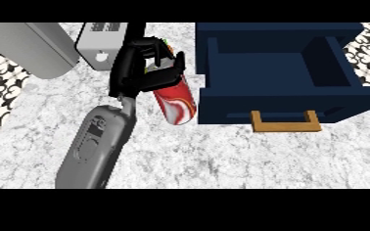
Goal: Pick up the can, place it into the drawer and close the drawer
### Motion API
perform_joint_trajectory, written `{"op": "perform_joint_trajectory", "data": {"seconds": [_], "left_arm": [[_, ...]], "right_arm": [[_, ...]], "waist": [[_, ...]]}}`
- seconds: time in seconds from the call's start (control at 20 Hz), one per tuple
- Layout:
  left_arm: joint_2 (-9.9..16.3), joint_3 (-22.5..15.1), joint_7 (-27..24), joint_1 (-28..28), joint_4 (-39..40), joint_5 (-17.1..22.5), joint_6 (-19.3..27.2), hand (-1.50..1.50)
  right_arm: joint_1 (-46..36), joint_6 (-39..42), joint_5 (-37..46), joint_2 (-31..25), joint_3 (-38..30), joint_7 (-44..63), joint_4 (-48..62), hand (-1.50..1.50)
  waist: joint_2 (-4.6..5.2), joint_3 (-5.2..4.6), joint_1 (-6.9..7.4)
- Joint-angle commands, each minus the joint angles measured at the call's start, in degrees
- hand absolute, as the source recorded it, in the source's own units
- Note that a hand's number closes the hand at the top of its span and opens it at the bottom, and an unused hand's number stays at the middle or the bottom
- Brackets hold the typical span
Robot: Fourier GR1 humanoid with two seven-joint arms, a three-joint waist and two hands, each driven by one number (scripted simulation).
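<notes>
Head view: looks steeply down on a marbled tabletop (pixel 217 156), with one forearm coming in from the lower left.
Hand: the left hand (pixel 141 71) is the only one showing; its black fingers and thumb are curled round the top part of the can, so it holds the can.
Right hand: not in this view, so nothing can be said of it.
Can: the red and white can (pixel 177 103) is tilted, its lower end pointing down and to the right; whether that end touches the tabletop or hangs just above it I cannot tell.
Can's place: just left of the drawer, outside it, near the drawer's front left corner.
Drawer: the dark blue drawer (pixel 278 63) stands pulled open, its inside bare as far as can be seen, with a tan handle (pixel 285 123) on the front.
Other things: a grey box (pixel 101 41) with a label lies behind the hand, and a larger grey shape (pixel 39 49) sits at the far left.
Done: the grasp looks made, judging by the fingers wrapped round the can.
Left: carrying the can over the drawer's wall, letting it go inside, then pushing the drawer shut.
Progress: I judge it early, about the first third, with neither placing nor closing yet done.
</notes>
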Motion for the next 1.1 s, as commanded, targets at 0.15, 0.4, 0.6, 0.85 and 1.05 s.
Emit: {"op": "perform_joint_trajectory", "data": {"seconds": [0.15,0.4,0.6,0.85,1.05], "left_arm": [[-0.17,-3.56,7.84,-14.93,3.55,-0.97,7.36,1.5],[-0.17,-0.53,9.22,-23.95,10.38,1.13,6.5,1.5],[-0.17,-4.79,10.67,-30.59,16.27,2.51,12.02,1.5],[-0.17,-7.02,9.92,-37.52,22.94,6.31,15.85,1.5],[-0.17,-6.59,9.64,-45.55,31.69,9.14,16.37,1.5]], "right_arm": [[2.3,0.52,-1.57,-0.76,-0.87,2.34,-3.68,-1.5],[0.84,0.06,4.01,1.4,3.15,-2.18,1.21,-1.5],[-0.97,-0.16,-0.47,-0.47,0.05,3.42,-1.94,-1.5],[-2.79,-0.31,1.42,0.22,-0.16,-0.7,2.77,-1.5],[-3.47,-0.08,0.61,-1.67,-0.26,3.89,-0.29,-1.5]], "waist": [[0.04,0.0,-0.68],[0.17,0.0,-0.4],[0.16,0.0,-0.78],[0.25,0.03,-0.93],[0.42,0.03,-1.79]]}}
